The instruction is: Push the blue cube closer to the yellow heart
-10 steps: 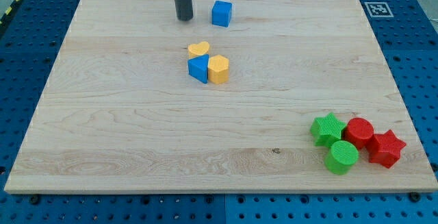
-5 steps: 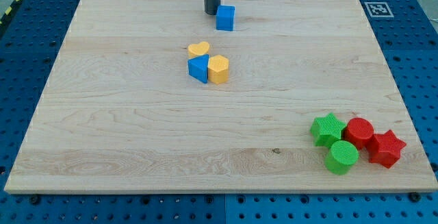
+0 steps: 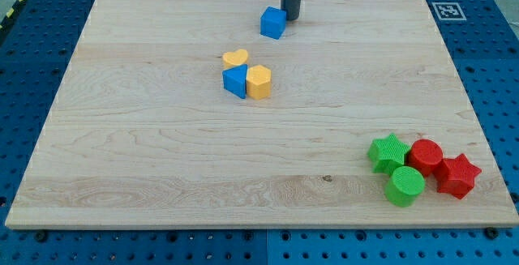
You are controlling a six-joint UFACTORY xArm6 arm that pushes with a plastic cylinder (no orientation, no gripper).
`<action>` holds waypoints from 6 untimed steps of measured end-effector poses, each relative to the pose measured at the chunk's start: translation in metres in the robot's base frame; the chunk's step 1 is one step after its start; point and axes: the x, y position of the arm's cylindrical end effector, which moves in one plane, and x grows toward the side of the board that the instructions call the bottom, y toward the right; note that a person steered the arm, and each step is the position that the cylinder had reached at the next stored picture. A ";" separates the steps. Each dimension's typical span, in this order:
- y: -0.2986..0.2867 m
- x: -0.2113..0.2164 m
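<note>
The blue cube (image 3: 273,23) sits near the view's top centre of the wooden board (image 3: 146,151). My tip (image 3: 291,17) stands right beside it, at its upper right, touching or nearly touching. The yellow heart (image 3: 235,57) lies lower and to the left of the cube, with a clear gap between them. Just below the heart sit a second blue block (image 3: 236,80) and a yellow hexagonal block (image 3: 259,81), side by side and touching.
At the view's bottom right is a cluster: a green star (image 3: 388,151), a red cylinder (image 3: 425,156), a red star (image 3: 457,175) and a green cylinder (image 3: 404,185). A printed marker (image 3: 448,10) is at the board's top right corner.
My tip has moved from the cube's left, around its top, to its upper right. The blue cube has shifted slightly down and turned a little. The other blocks have not moved.
</note>
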 end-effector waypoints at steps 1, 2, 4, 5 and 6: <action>-0.009 0.016; -0.025 0.022; -0.054 0.020; -0.078 0.020; -0.089 0.027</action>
